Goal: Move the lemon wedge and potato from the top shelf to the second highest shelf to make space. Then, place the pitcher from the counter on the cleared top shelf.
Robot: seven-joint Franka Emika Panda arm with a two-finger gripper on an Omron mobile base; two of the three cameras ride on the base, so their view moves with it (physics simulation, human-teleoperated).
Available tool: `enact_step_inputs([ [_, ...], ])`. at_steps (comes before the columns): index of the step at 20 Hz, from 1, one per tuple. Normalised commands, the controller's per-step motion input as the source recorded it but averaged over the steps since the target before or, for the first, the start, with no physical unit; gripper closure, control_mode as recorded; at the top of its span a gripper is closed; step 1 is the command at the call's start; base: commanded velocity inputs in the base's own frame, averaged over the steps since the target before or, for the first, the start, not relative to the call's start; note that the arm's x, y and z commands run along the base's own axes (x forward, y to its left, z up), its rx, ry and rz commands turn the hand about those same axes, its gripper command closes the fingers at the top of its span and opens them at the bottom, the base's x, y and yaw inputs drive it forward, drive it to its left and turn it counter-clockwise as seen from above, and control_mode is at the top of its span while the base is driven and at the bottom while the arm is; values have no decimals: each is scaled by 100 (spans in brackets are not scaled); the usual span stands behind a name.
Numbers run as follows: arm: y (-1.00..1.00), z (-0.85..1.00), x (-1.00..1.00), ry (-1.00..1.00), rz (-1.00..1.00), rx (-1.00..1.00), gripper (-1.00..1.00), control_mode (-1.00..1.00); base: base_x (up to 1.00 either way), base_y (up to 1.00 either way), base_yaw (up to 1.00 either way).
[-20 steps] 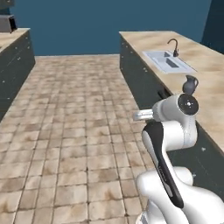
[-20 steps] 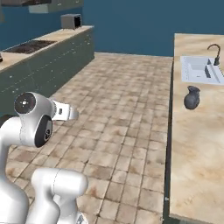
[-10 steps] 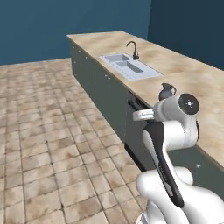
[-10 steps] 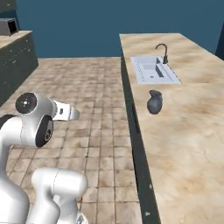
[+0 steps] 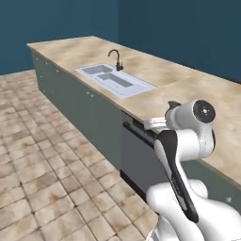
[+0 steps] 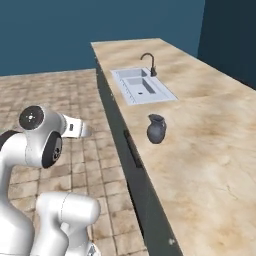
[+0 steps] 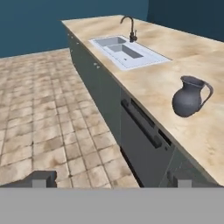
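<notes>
The pitcher (image 7: 189,97) stands upright on the counter (image 6: 210,150), well apart from the sink (image 6: 141,86) and a little back from the front edge, its handle sticking out to the right. The gripper (image 7: 111,178) hangs out over the floor (image 7: 39,113) in front of the cabinets, jaws spread wide and empty, aimed along the counter. No shelf, lemon wedge or potato appears here, so the shelf-clearing cannot be judged.
</notes>
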Motion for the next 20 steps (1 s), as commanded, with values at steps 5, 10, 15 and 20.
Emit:
enact_step_inputs([
  [5, 0, 0, 0, 0, 0, 0, -100, 100, 65, 16, -26],
  [10, 0, 0, 0, 0, 0, 0, -100, 100, 60, 1, -15],
  [15, -6, -9, 18, 0, 0, 0, -100, -100, 16, 0, -1],
  [20, -47, -16, 42, 0, 2, 1, -100, -100, 0, 0, 0],
])
